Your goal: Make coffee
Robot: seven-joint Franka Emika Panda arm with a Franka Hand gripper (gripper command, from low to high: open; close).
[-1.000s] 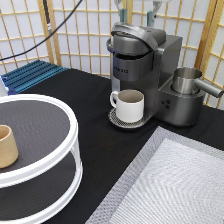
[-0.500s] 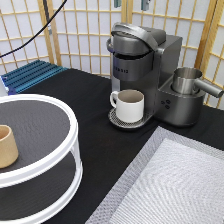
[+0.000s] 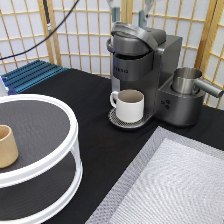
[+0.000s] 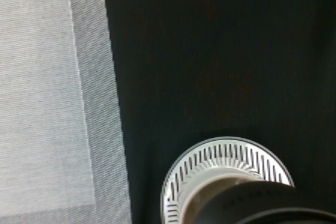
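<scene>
The dark grey coffee machine (image 3: 145, 60) stands at the exterior view's top, with its lid down. On its round slotted drip tray (image 3: 117, 121) sits a cream-white handled mug (image 3: 130, 105), under the spout. My gripper (image 3: 131, 9) hangs just above the machine at the frame's top edge, open, with only its two finger ends showing and nothing between them. The coffee is out of view. From close by, the wrist view looks down on the drip tray (image 4: 225, 155) and the machine's dark top (image 4: 240, 200).
A white two-tier round shelf (image 3: 45, 165) fills the exterior view's left, with a tan handleless cup (image 3: 6, 146) on its upper tier. A metal pitcher (image 3: 187, 80) sits on the machine's right side. A grey mat (image 3: 175, 185) covers the bottom right. A blue rack (image 3: 30, 75) lies at the far left.
The gripper has shifted slightly, so more of its fingers shows at the top edge. The mug and machine have not moved.
</scene>
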